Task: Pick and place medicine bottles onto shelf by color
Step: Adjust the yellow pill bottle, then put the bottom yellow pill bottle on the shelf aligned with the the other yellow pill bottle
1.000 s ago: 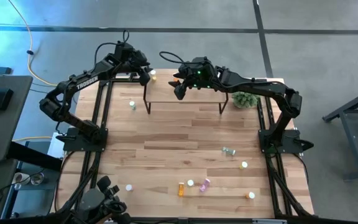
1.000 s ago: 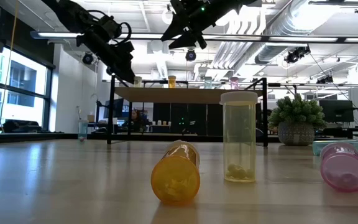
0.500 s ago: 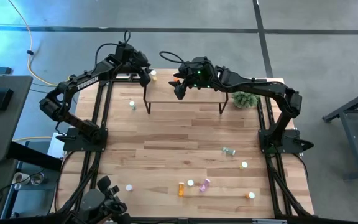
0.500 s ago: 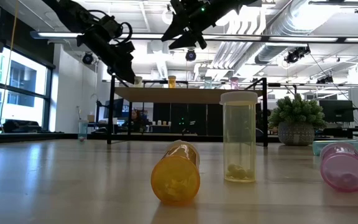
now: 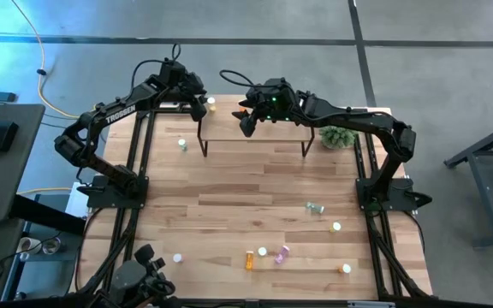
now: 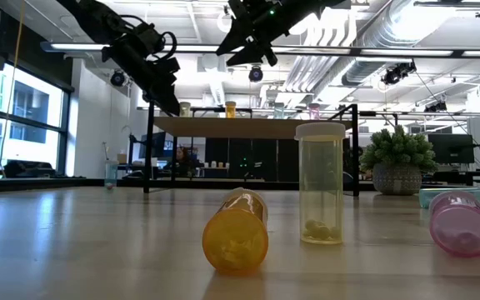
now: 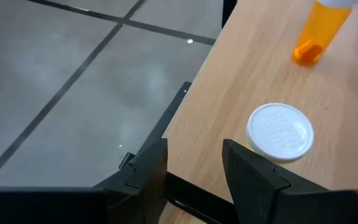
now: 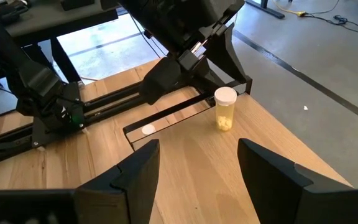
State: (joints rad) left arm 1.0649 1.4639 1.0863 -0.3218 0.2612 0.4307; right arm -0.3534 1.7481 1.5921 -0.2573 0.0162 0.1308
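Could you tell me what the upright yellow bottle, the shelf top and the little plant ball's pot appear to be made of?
Yellow bottle: probably clear-tinted plastic with a matte white cap; the pills at its bottom show through the wall.
Shelf: pale wood, smooth and matte, with fine grain lines; its legs look like thin black metal.
Plant pot: possibly grey speckled stone or concrete; too far off to be sure.
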